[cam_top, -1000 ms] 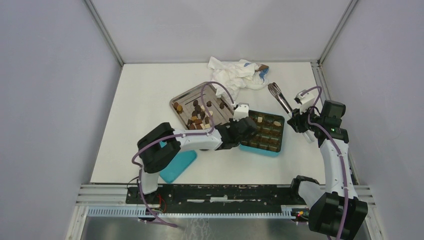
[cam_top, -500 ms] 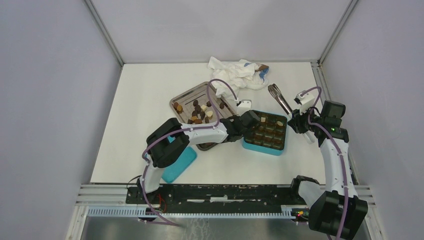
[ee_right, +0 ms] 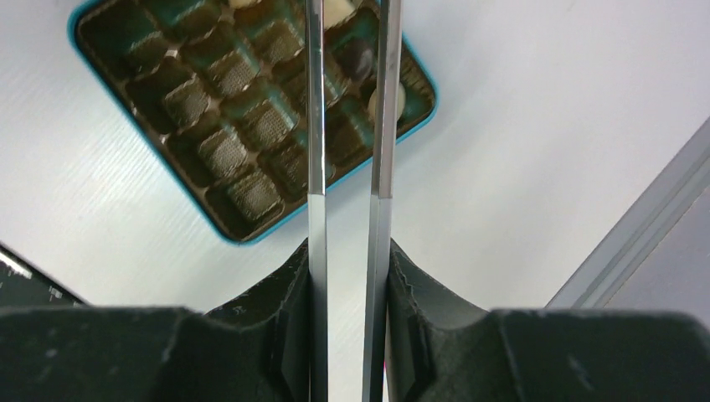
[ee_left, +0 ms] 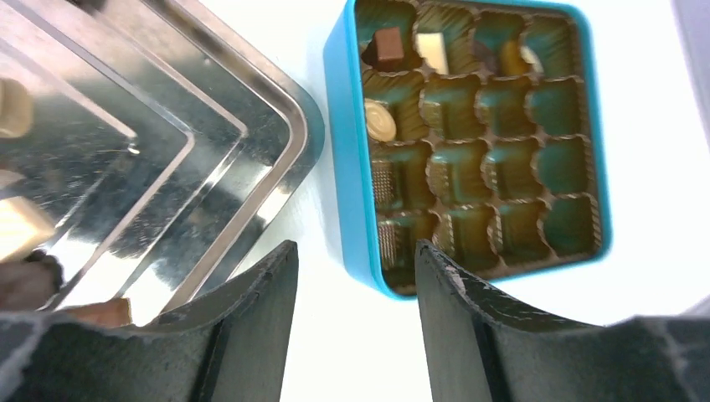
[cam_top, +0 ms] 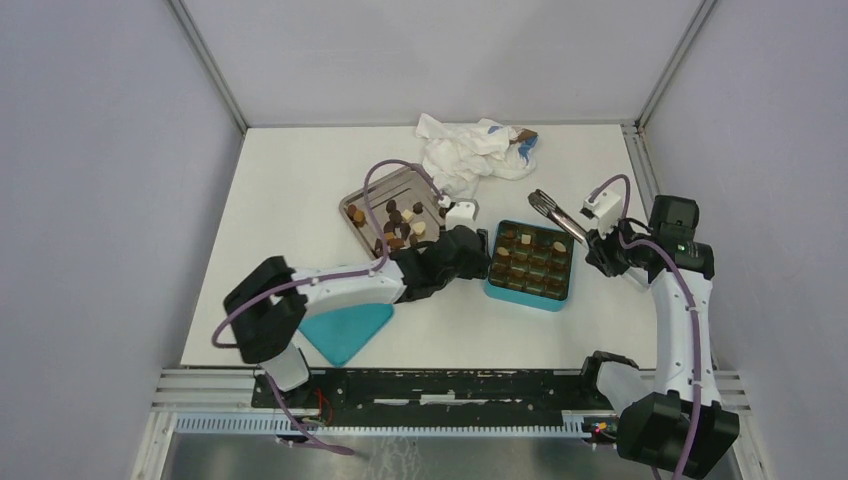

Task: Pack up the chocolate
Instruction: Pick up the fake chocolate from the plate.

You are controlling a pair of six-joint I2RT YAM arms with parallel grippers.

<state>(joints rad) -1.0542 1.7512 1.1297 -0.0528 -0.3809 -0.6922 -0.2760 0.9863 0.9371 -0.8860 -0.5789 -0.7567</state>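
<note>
I am watching the left claw [cam_top: 470,247] hovering low over the tabletop [cam_top: 290,200], in the gap between the steel tray [cam_top: 360,195] and the teal box [cam_top: 528,303]. Its fingers are standing well apart, with nothing between them. In the left wrist view the tray's corner is lying to one side of the gap and the box wall to the other.

The loose chocolate [cam_top: 400,222] is sitting heaped in the tray, behind and to the left of this claw in the top view. A few pieces are already lying in the box's far cells.

The right claw [ee_right: 347,251] is clamping a pair of tongs [ee_right: 314,126]. Their long blades are pointing away from it, over the far right corner of the box. That arm is working on the box's right side, well apart from the tray.

I am judging the left arm to be much the nearer to the heap, so the next pick is turning on a swing back to its left.
</note>
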